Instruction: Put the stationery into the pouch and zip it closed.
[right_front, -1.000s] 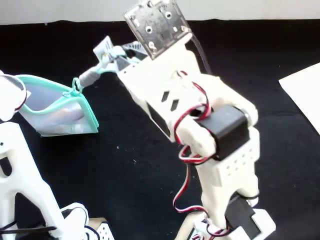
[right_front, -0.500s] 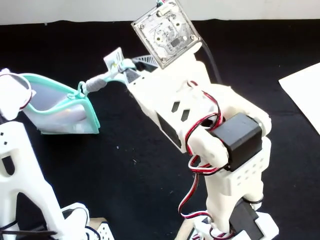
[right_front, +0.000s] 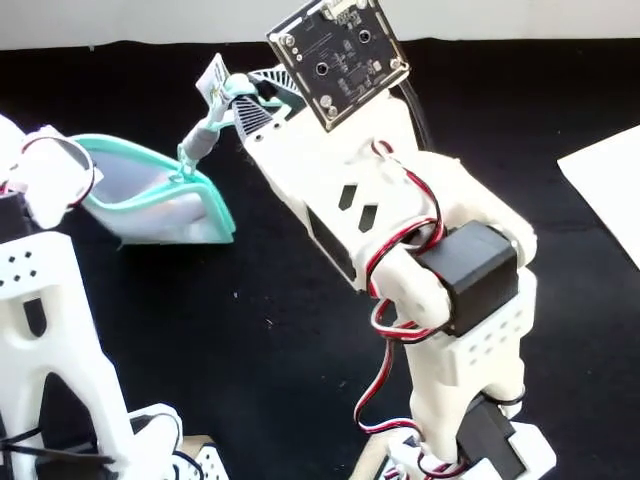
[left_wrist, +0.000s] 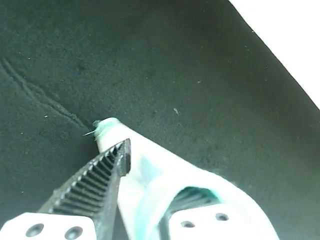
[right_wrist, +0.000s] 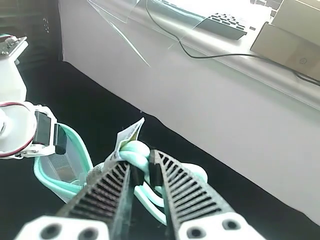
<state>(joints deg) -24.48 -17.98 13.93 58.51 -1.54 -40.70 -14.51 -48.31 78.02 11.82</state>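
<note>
While the pouch (right_front: 165, 210) sits at the left of the black surface (right_front: 258, 362), both arms have a hold on it, one at each end. The right pincer (right_wrist: 141, 167) is clamped on the mint-green pull cord (right_wrist: 134, 150). Its two ribbed fingers (right_wrist: 111, 186) are pressed in on either side of the looped cord, and a small white tag (right_wrist: 129, 132) sticks up just beyond their tips. From above, the cord runs taut and slanting from that pincer down to the zip slider (right_front: 184, 177) on the pouch's upper rim, at the end nearer the right arm.

At the far end, the left pincer (left_wrist: 150, 175) is closed on the pouch itself. A pale corner of the bag pokes out past the black ribbed finger, and the mint edging passes between the two fingers. The pouch is tilted, with the gripped end raised and the lower corner towards the right arm touching the surface.

It is translucent with a mint border, and something pale shows through the side, though what it is cannot be made out. How far the zip is drawn along the rim is also unclear. A white sheet (right_front: 608, 185) lies well apart at the right edge of the surface.
</note>
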